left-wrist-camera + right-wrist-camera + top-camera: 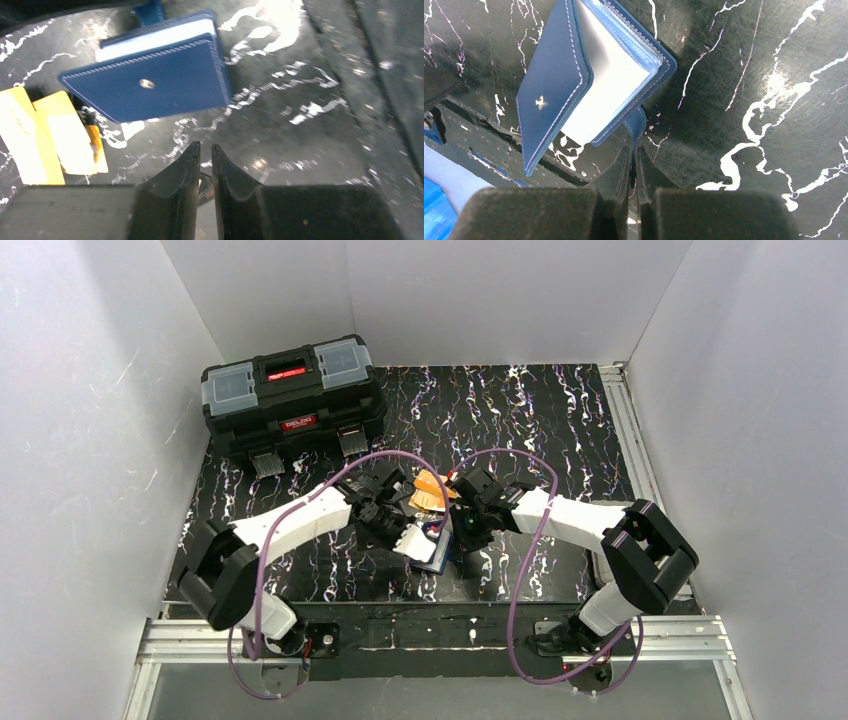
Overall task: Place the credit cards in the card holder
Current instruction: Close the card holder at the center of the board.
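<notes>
Marbled table [560, 440], card holder [554, 85] tab toward right tool [634, 149]

The card holder [165, 85] is showing navy blue with pale stitching; the credit cards [65, 135], at its eight o'clock in the left wrist view, are glowing orange-yellow against the black, white-veined table [310, 145].

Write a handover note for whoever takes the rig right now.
Left gripper: nearly closed, empty, just short of the card holder.
Right gripper: shut on the holder's snap tab; holder half open.
Credit cards: orange-yellow ones overlapping on the table beside the holder.
Done: holder partly open; something pale inside, cannot tell if it is a card.
Left: slot the loose cards in.
</notes>
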{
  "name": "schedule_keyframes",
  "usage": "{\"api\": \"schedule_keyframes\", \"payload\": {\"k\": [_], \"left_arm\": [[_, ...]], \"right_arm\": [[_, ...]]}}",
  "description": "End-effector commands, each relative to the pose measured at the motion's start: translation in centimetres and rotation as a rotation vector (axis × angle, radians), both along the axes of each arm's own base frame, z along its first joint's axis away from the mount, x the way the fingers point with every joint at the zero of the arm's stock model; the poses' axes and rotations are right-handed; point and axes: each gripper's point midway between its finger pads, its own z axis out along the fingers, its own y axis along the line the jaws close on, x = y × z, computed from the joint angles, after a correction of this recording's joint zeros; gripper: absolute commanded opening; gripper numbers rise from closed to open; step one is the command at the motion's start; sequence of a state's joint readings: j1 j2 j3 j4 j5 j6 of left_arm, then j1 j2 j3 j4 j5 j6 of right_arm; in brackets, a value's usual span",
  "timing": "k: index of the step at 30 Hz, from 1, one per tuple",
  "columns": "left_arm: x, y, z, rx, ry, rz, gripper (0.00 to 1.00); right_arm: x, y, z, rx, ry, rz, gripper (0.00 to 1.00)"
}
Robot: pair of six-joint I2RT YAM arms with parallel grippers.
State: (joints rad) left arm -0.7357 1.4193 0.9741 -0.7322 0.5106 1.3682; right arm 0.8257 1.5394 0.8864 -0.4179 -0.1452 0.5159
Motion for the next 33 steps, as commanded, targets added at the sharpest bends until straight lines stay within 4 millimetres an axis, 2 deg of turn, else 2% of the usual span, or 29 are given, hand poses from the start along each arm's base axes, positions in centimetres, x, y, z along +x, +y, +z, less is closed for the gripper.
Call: {"api": "schedule_keyframes", "payload": {"k": [1,4,6,14,17,22,29,33], "left_arm": [[3.0,-4.6,-0.3,-0.184,-0.057,0.026,0.15],[4.1,-5.8,-0.9,-0.229,-0.096,0.020,0.14],[4.0,-6.1,-1.0,-0.238,-0.088,0.014,0.14],[1.8,-6.6,-1.9,-0.236,-0.024,-0.036,0.15],[0.6,-6.8,-2.5,-0.223,0.004,-0.065,0.15],[-0.3,-6.9,-3.9,-0.190,0.041,-0.088,0.17],[0.1,-6.9,-5.6,-0.132,0.065,-0.046,0.18],[0.9,-6.6,-6.9,-0.040,0.054,0.077,0.18]], "right_arm": [[0.3,0.2,1.2,0.028,-0.028,0.006,0.07],[0.5,0.3,1.6,0.043,-0.042,0.003,0.09],[0.5,0.4,1.6,0.051,-0.046,0.002,0.12],[0.4,0.2,1.2,0.060,-0.030,-0.006,0.18],[0.5,0.1,1.0,0.061,-0.019,-0.015,0.28],[0.6,-0.1,0.8,0.075,-0.004,-0.033,0.37],[0.6,-0.2,0.8,0.103,0.019,-0.058,0.37],[0.6,-0.4,0.6,0.095,0.028,-0.062,0.35]]}}
